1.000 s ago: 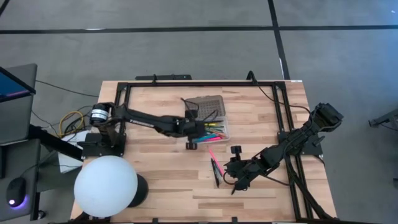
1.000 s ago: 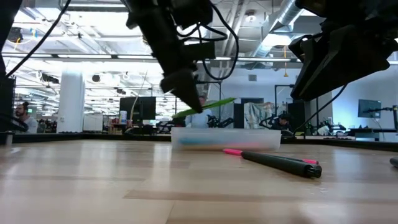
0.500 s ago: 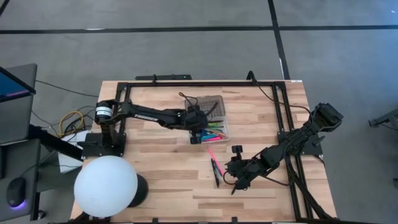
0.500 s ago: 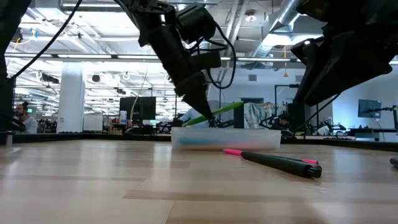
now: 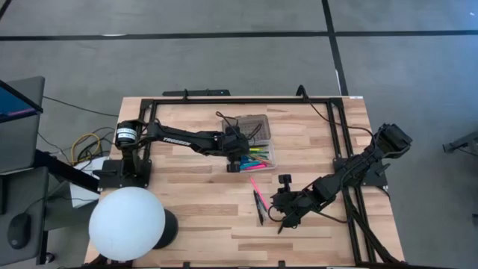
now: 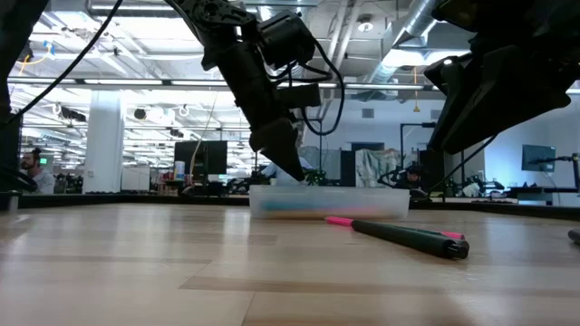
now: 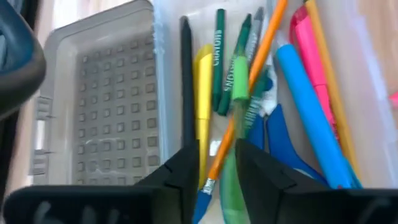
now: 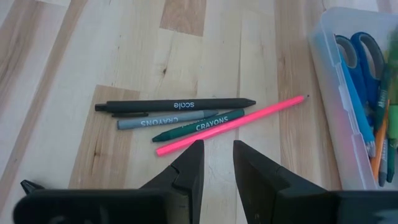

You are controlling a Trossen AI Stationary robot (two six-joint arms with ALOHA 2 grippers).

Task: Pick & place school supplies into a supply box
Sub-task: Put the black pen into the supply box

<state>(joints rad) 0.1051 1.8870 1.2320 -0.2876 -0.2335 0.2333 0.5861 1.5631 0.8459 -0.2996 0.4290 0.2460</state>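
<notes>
The supply box (image 5: 258, 158) lies open mid-table, its grey grid lid (image 7: 99, 112) flat on the far side. The tray (image 8: 323, 74) holds markers, pencils, crayons and blue scissors (image 8: 364, 53). My left gripper (image 5: 237, 161) (image 6: 292, 172) (image 7: 217, 168) is low over the tray, narrowly open, with a green marker (image 7: 236, 93) and an orange pencil (image 7: 249, 81) running between its fingers. A black pen (image 8: 174, 104), a grey crayon (image 8: 168, 121), a green crayon (image 8: 199, 126) and a pink pencil (image 8: 233, 124) lie on the table. My right gripper (image 5: 281, 221) (image 8: 217, 162) hovers near them, narrowly open. My left gripper comes at the tray from above, slanting, and its fingers (image 7: 186, 165) stand on either side of the green marker and the orange pencil lying among the other supplies. Whether either finger touches them I cannot tell.
A large white sphere (image 5: 127, 224) stands at the table's near left corner. A black frame rail (image 5: 246, 99) runs round the work area. Bare wood lies left of the box and near the loose pens (image 6: 408, 237).
My left gripper came down toward the tray. The green marker, which stuck out tilted above the tray at its fingertips, has dropped below the tray rim and now lies among the supplies inside. My right arm has kept still.
</notes>
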